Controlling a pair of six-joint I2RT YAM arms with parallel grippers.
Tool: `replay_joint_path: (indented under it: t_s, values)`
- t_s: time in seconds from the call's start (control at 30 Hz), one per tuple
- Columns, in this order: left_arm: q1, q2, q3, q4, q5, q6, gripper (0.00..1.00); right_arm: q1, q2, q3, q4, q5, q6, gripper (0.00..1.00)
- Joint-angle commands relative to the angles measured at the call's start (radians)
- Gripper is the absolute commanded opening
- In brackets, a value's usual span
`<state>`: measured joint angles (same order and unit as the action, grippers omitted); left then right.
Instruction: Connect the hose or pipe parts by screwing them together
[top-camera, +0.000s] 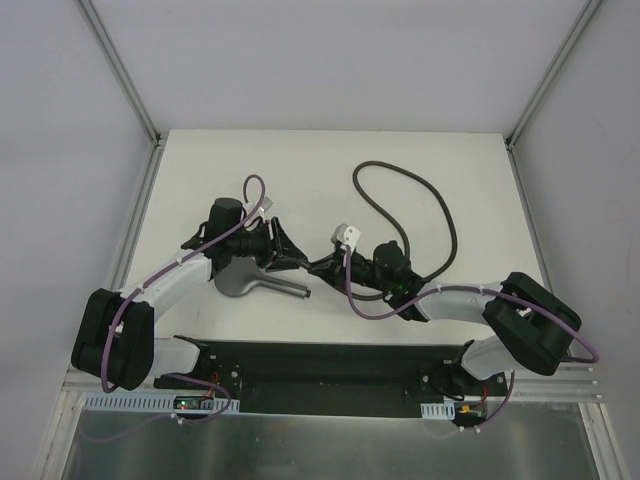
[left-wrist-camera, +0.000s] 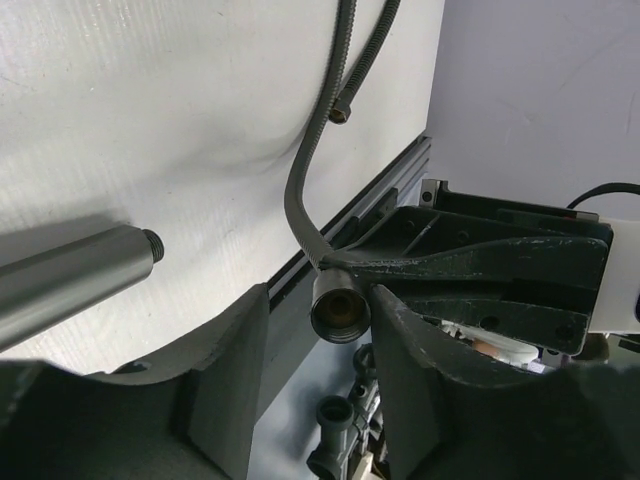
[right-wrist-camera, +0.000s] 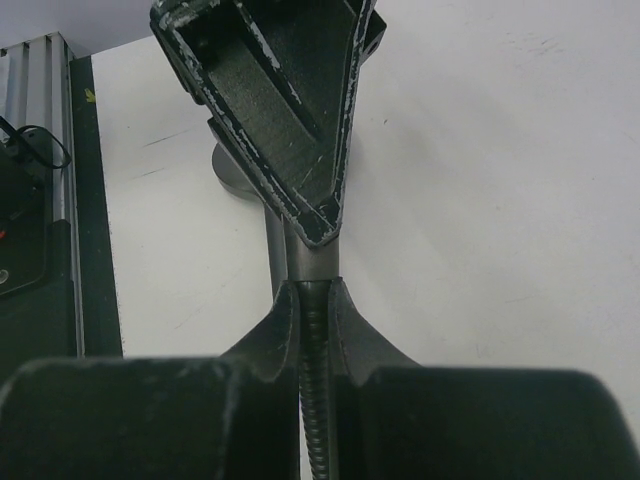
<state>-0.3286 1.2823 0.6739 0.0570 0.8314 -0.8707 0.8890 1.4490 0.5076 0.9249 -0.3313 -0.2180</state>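
The right end effector (right-wrist-camera: 312, 298) clamps the hose (right-wrist-camera: 313, 430) behind its end fitting (left-wrist-camera: 340, 305); the left end effector (left-wrist-camera: 320, 300), part open, flanks that fitting; the shower head (top-camera: 240, 284) lies on the surface (top-camera: 300, 160)

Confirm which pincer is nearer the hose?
Right. The right pincer is shut on the hose just behind its end fitting; the left pincer is open, flanking that fitting.

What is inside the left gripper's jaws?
The hose's end fitting, held just behind by the right gripper. A gap shows on one side; the fitting's bore is too dark to read.
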Motion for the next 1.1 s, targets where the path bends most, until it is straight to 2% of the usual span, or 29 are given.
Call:
replay_joint_path:
  t_s: [0.0, 0.07, 0.1, 0.23, 0.27, 0.37, 0.4, 0.5, 0.6, 0.77, 1.0, 1.07]
  values:
    - [-0.010, 0.006, -0.016, 0.072, 0.046, -0.025, 0.33, 0.005, -0.018, -0.004, 0.095, -0.037, 0.020, 0.01]
    - [-0.010, 0.003, -0.019, 0.078, 0.054, -0.030, 0.26, 0.007, -0.010, -0.012, 0.110, -0.043, 0.029, 0.01]
    - [-0.010, 0.002, -0.020, 0.081, 0.058, -0.031, 0.18, 0.007, -0.010, -0.014, 0.118, -0.043, 0.035, 0.02]
    - [-0.010, 0.002, -0.027, 0.086, 0.069, -0.034, 0.00, 0.007, -0.002, -0.018, 0.146, -0.041, 0.048, 0.03]
    - [-0.010, 0.003, -0.027, 0.086, 0.071, -0.036, 0.00, 0.005, 0.001, -0.020, 0.152, -0.041, 0.051, 0.04]
    - [-0.010, 0.005, -0.030, 0.086, 0.074, -0.036, 0.00, 0.005, 0.007, -0.032, 0.192, -0.034, 0.068, 0.16]
    - [-0.010, 0.006, -0.033, 0.086, 0.074, -0.036, 0.00, 0.007, 0.010, -0.035, 0.206, -0.031, 0.087, 0.26]
    - [-0.010, 0.005, -0.034, 0.086, 0.074, -0.037, 0.00, 0.007, 0.027, -0.046, 0.267, -0.032, 0.117, 0.43]
    - [-0.010, 0.002, -0.034, 0.089, 0.072, -0.040, 0.00, 0.005, 0.056, -0.044, 0.327, -0.044, 0.155, 0.50]
    - [-0.010, -0.011, -0.036, 0.090, 0.072, -0.048, 0.00, 0.005, 0.117, -0.027, 0.384, -0.075, 0.210, 0.50]
    - [-0.012, -0.021, -0.040, 0.092, 0.074, -0.054, 0.00, 0.004, 0.165, -0.009, 0.439, -0.103, 0.247, 0.33]
    - [-0.010, -0.023, -0.042, 0.093, 0.072, -0.056, 0.00, 0.004, 0.171, -0.011, 0.459, -0.101, 0.252, 0.33]
